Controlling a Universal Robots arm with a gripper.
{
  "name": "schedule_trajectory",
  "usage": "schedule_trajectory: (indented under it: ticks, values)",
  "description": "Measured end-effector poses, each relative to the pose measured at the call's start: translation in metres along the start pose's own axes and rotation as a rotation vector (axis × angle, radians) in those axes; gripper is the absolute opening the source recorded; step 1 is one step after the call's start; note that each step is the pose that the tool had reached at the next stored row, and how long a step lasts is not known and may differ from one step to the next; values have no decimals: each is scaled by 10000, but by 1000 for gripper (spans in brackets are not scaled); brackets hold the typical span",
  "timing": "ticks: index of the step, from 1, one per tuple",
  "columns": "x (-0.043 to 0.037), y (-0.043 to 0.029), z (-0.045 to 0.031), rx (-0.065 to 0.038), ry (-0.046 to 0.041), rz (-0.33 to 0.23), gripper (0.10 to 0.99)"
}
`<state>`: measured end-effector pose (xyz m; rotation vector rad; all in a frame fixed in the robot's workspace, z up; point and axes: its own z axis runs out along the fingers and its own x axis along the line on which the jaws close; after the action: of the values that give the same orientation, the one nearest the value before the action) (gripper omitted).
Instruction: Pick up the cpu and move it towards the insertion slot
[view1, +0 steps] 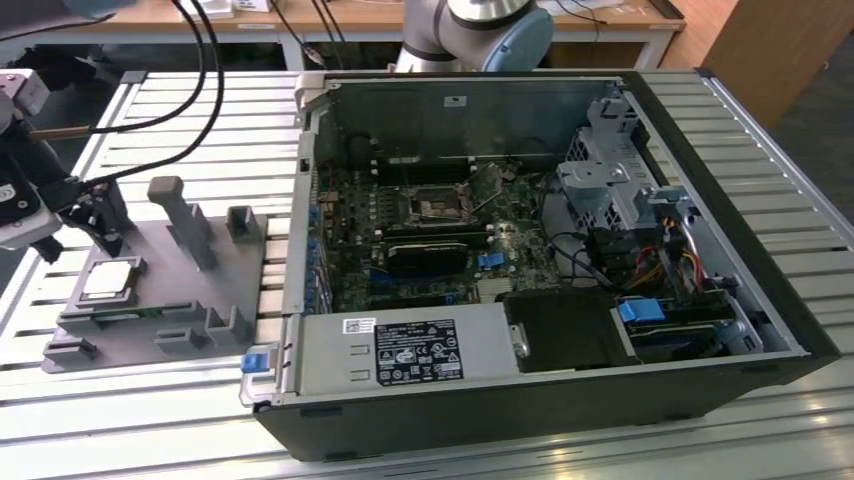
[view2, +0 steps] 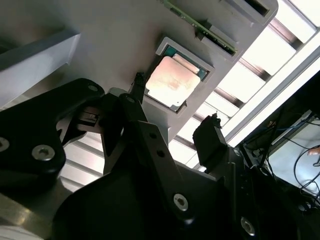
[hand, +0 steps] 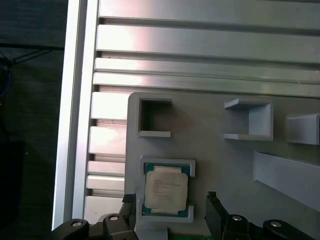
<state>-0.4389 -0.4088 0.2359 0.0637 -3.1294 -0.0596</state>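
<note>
Gripper: the gripper (hand: 170, 200) sits over the chip with its black fingers (view2: 210, 137) spread apart, one on either side and clamping nothing.
Cpu: the cpu (hand: 166, 190) lies flat, silvery top up, seated in a square recess of the grey fixture (hand: 215, 165).
Contact: the fingers do not touch the chip's edges.
Fixture: it rests on the slatted metal table (view1: 187, 130) at the exterior view's left, just beside the open computer case (view1: 534, 415).
Insertion slot: the insertion slot (view1: 438, 207) is a silver-framed square socket on the motherboard (view1: 387, 220) inside the case, well apart from the cpu.
</note>
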Motion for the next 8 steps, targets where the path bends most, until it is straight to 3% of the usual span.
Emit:
schedule_trajectory:
  ticks: [8]
  values:
    - [0, -12, 135, -1, 41, -15, 671]
